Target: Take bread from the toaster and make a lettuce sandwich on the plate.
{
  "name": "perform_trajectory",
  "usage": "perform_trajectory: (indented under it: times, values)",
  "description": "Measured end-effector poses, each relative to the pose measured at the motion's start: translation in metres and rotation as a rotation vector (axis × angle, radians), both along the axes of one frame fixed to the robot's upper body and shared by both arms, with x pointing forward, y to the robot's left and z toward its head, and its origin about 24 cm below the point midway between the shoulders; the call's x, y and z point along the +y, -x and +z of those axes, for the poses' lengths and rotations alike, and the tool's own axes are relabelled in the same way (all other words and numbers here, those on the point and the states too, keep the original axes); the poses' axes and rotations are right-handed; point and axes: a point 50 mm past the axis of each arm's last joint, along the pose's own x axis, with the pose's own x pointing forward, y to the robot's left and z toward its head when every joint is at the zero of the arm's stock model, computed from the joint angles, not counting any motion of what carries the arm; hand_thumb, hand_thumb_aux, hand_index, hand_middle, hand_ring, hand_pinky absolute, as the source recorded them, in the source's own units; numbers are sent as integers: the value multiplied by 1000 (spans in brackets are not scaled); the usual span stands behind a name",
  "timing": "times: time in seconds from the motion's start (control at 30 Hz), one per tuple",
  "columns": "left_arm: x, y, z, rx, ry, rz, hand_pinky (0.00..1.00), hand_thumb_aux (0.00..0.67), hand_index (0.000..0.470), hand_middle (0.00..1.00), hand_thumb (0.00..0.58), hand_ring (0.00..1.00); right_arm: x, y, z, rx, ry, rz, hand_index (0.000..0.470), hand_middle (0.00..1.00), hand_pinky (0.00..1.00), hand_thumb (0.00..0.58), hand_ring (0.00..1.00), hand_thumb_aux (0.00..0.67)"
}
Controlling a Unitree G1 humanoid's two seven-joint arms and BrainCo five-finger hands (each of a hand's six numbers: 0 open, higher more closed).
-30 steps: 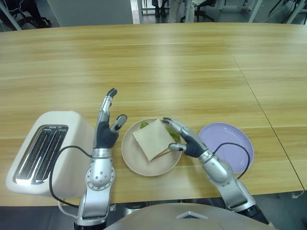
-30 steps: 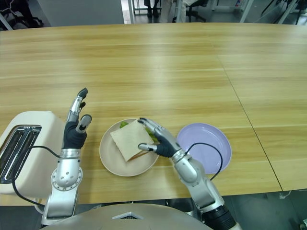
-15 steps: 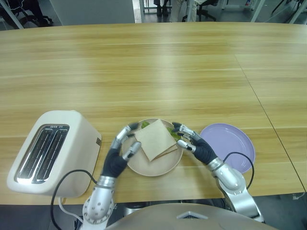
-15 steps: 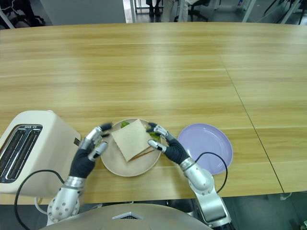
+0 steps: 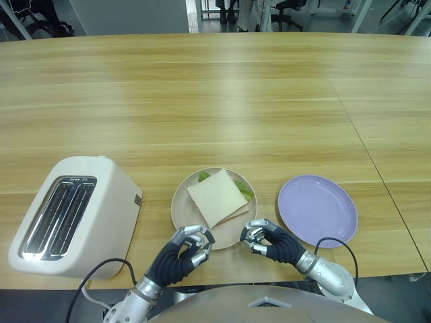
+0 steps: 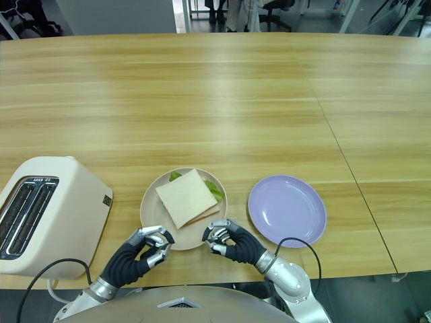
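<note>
Table (image 5: 215,101): one toaster (image 5: 71,215), one sandwich (image 5: 217,196), two plates (image 5: 180,217) (image 5: 316,210).

Office or meeting room, long pale wooden conference table (image 5: 236,101) of joined sections, black office chairs (image 5: 40,20) along its far side, grey partition (image 5: 128,15) behind.

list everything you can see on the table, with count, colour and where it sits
table: one, light wood, spans the view
toaster: one, cream, near left
beige plate: one, near middle, right of the toaster
sandwich: one, pale bread, on the beige plate
lettuce: green, peeking from the sandwich's far and right edges
purple plate: one, lilac, right of the beige plate
left hand: dark and silver, curled, by the beige plate's near-left rim
right hand: same colours, curled, by its near-right rim
</note>
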Motion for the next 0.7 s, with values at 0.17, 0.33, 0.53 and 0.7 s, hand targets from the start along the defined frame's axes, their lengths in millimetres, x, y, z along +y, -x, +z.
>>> perform_trajectory:
  times: [0.17,0.33,0.53,0.7]
  values:
    - [-1,12,-11,105,-16,-81,1000,670,460,1000,580,1000,0,10,-8,86,21,45,460,1000,1000,580,1000,670]
    - [1,8,-21,169,-79,-78,1000,670,460,1000,580,1000,1,6,-15,157,46,32,460,1000,1000,580,1000,670]
    - [3,2,-30,216,-143,-74,1000,670,460,1000,580,1000,2,-1,-25,228,85,5,460,1000,1000,580,1000,670]
    - [2,-3,-35,240,-179,-61,1000,670,460,1000,580,1000,2,-8,-31,241,129,-15,460,1000,1000,580,1000,670]
